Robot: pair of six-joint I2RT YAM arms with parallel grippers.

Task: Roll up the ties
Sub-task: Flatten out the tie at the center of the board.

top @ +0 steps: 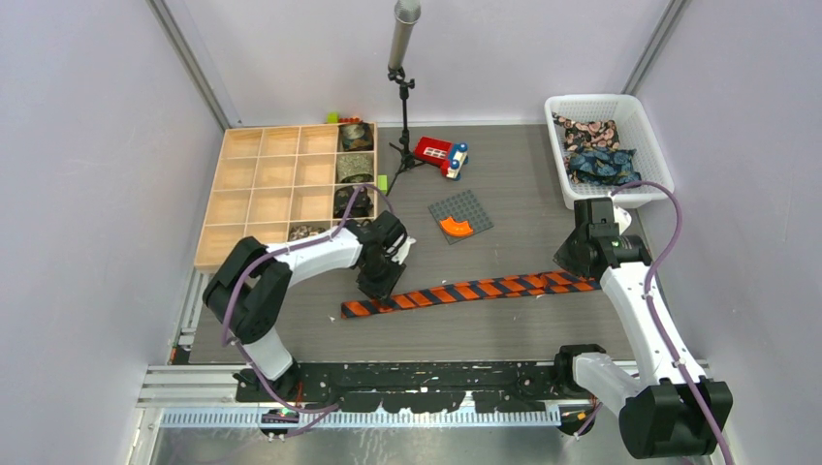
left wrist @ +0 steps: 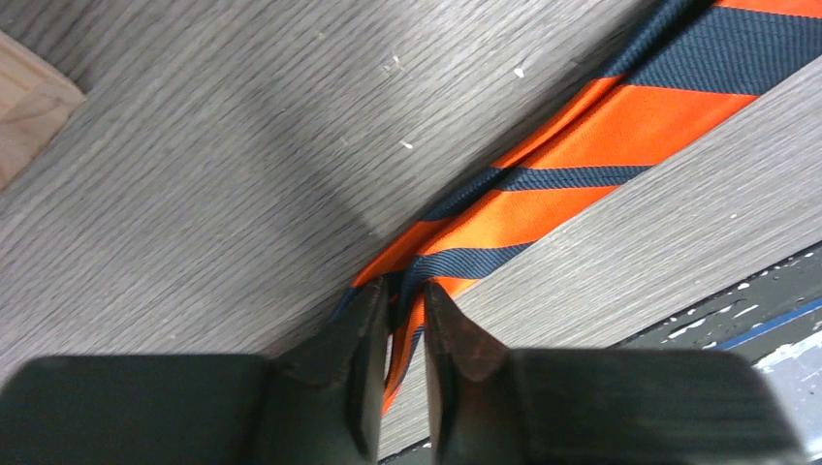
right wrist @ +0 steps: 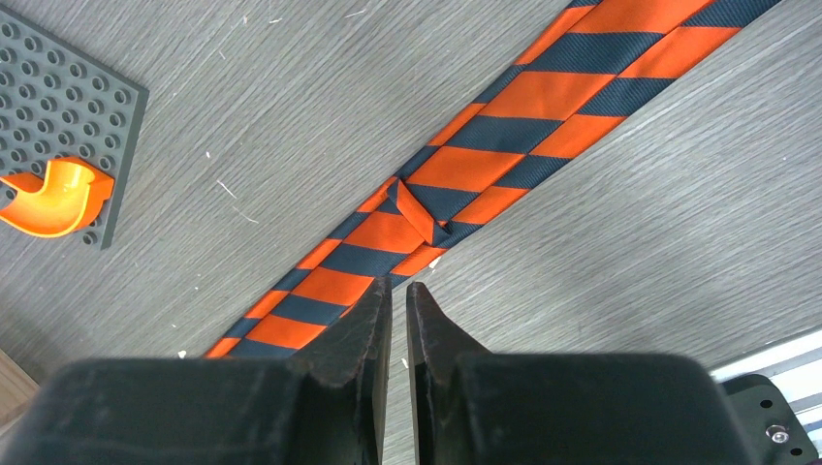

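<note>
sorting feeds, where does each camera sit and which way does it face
top external: above and behind, looking down on the grey wood-grain table; both arms show.
left wrist: on its arm, facing past the left gripper at the orange-and-black striped fabric tie's end.
right wrist: past the right gripper, along that tie.
shared: the tie.

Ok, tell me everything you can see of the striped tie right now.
The striped tie is woven-looking fabric with orange and dark diagonal stripes. It lies unrolled, stretched flat across the near half of the table. A small fold shows partway along. The left gripper straddles its left end, jaws slightly apart; the right gripper hovers over its edge near the other end, gripping nothing.
</note>
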